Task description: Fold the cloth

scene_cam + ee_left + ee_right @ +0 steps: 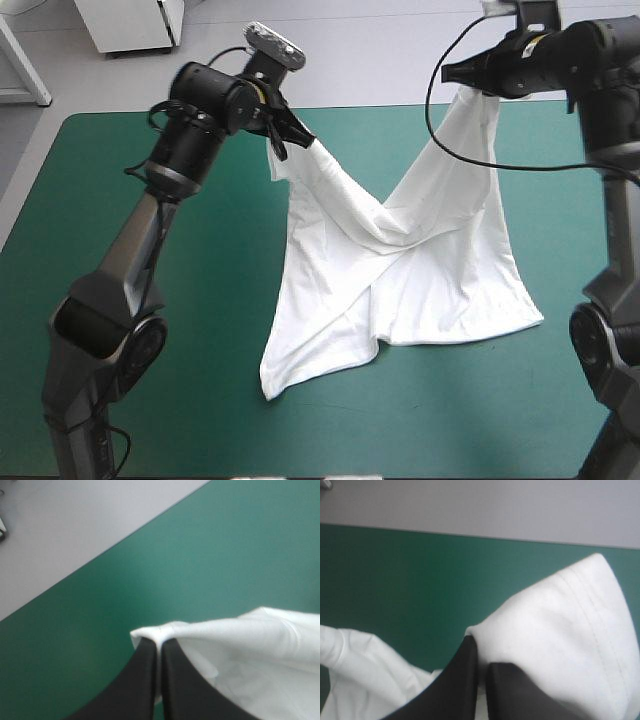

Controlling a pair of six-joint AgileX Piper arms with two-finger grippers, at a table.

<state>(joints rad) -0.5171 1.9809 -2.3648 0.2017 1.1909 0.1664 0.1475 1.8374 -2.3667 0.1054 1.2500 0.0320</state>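
Left gripper [159, 642] all but closed, pinching an edge of the T-shirt [400, 270] right at its tips; white cloth bunches over the tips and trails off to one side. Right gripper [481, 647] also nearly closed, on a hemmed part with stitching showing, fabric draped over one finger. Between the two, the T-shirt hangs in a V, sagging at the middle. Its lower part lies spread on the teal-green cover [120, 250] toward the near edge, one corner close to the right arm's elbow. Both arms are raised over the table's far half, well apart. Left arm is bent at the elbow, gripper pointing inward. Right gripper points inward near the far edge.
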